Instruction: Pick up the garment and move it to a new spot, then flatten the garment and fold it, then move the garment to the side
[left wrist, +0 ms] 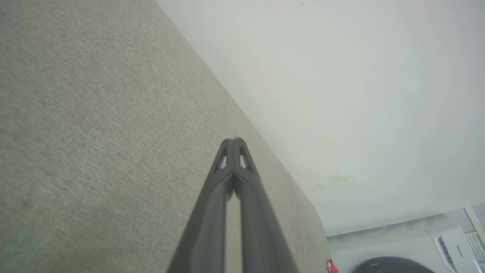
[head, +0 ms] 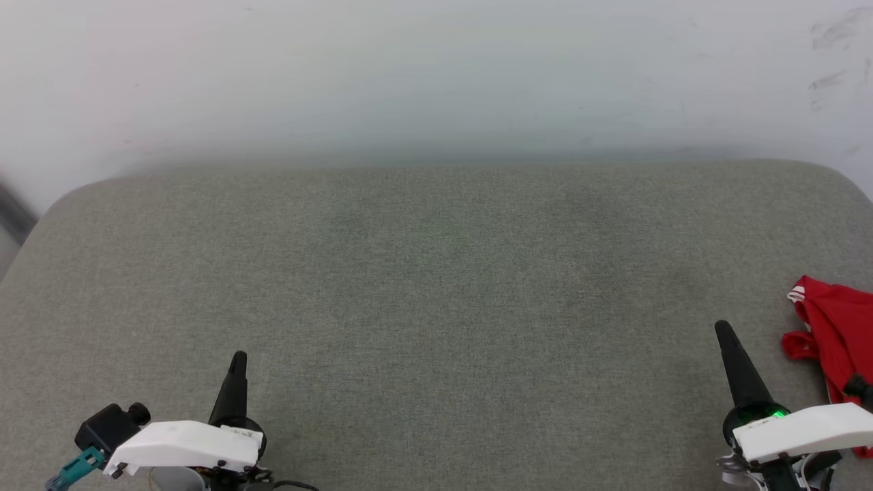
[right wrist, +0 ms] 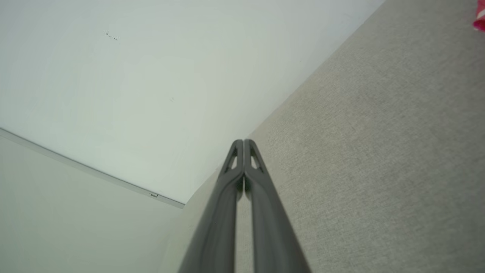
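The garment point(head: 833, 327) lies at the far right of the grey fabric worktop point(head: 436, 273), cut off by the edge of the head view and partly behind the right forearm. What shows of it is red cloth in soft bunches, with a bit of white striped trim at its upper left. Whether the rest is folded or rumpled cannot be told. A sliver of the same red shows in the left wrist view point(left wrist: 331, 266) and at the top corner of the right wrist view point(right wrist: 479, 19).

The left gripper point(head: 237, 357) sits near the worktop's near left edge. The right gripper point(head: 721, 327) sits at the near right, just beside the garment but apart from it. Both pairs of fingers are pressed together along their length, as the wrist views show point(left wrist: 235, 141) point(right wrist: 243, 141), and they hold nothing. They point toward the wall point(head: 436, 75).

This scene fits two stages. The garment may be lying bunched at the side, waiting to be lifted to the open middle of the worktop. Or it may be lying there with the arms drawn back from it. The visible part does not settle which, so the step in hand stays open. Any reach for the garment would suit the right gripper, whose fingers would have to part first.
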Controlling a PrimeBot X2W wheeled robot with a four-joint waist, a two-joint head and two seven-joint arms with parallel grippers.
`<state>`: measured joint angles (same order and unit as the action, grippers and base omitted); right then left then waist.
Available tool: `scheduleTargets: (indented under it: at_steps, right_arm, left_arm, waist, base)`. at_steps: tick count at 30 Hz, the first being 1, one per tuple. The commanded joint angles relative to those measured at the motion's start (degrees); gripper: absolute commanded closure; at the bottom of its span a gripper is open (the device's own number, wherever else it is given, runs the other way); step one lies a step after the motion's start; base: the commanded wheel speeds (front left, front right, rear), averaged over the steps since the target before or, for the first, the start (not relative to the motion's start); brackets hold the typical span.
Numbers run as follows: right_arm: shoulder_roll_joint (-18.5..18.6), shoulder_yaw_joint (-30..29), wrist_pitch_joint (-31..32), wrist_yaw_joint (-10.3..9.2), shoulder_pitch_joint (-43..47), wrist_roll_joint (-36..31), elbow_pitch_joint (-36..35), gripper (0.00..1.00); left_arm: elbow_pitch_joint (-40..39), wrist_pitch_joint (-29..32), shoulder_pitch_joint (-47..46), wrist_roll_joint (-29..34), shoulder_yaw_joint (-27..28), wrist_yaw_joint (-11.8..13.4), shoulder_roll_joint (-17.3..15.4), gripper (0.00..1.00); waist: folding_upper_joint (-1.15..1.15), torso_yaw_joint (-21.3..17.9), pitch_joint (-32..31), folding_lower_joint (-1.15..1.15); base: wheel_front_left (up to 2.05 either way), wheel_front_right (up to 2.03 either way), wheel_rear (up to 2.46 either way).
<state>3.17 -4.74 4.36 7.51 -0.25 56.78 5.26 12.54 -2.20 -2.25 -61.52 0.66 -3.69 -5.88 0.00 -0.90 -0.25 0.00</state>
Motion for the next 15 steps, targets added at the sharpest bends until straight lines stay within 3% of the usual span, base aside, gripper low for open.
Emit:
scheduleTargets:
  at_steps: [1, 15]
  right_arm:
    - [0.3, -0.1, 0.1, -0.01, -1.7, 1.6, -0.2, 1.00]
    - [0.3, -0.4, 0.5, -0.01, -2.9, 10.4, 2.1, 1.00]
  left_arm:
    - [-0.3, 0.3, -1.4, -1.2, 0.5, -0.4, 0.0, 1.00]
    - [0.1, 2.5, -2.3, -8.8, 1.9, -1.4, 0.8, 1.00]
  waist:
    - [0.00, 0.0, 0.0, 0.00]
    - [0.00, 0.2, 0.1, 0.00]
  base:
    - [0.00, 0.00, 0.00]
    - [0.00, 0.00, 0.00]
